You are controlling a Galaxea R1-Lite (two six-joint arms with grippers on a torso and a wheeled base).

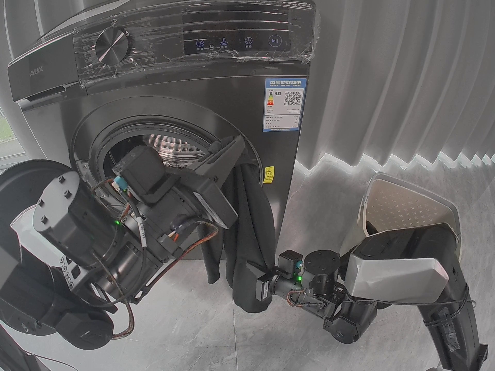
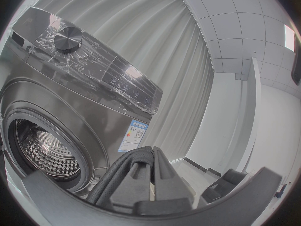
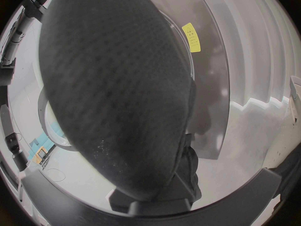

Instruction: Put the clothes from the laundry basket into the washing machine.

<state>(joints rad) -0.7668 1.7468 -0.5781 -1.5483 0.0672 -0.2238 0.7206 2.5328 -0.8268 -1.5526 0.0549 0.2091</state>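
Observation:
A dark garment (image 1: 250, 233) hangs down the front of the grey washing machine (image 1: 170, 94), just right of its open drum (image 1: 170, 145). My left gripper (image 1: 229, 150) is shut on the garment's top end, level with the right rim of the drum mouth; in the left wrist view its fingers (image 2: 166, 179) pinch the dark cloth (image 2: 125, 170). My right gripper (image 1: 262, 284) is low near the floor, shut on the garment's bottom end. That cloth (image 3: 116, 88) bulges over it in the right wrist view. The pale laundry basket (image 1: 407, 202) stands on the floor to the right.
The machine's round door (image 3: 47, 126) is swung open on the left. A white pleated curtain (image 1: 402, 78) hangs behind the basket. Grey tiled floor (image 1: 206, 331) lies open in front of the machine.

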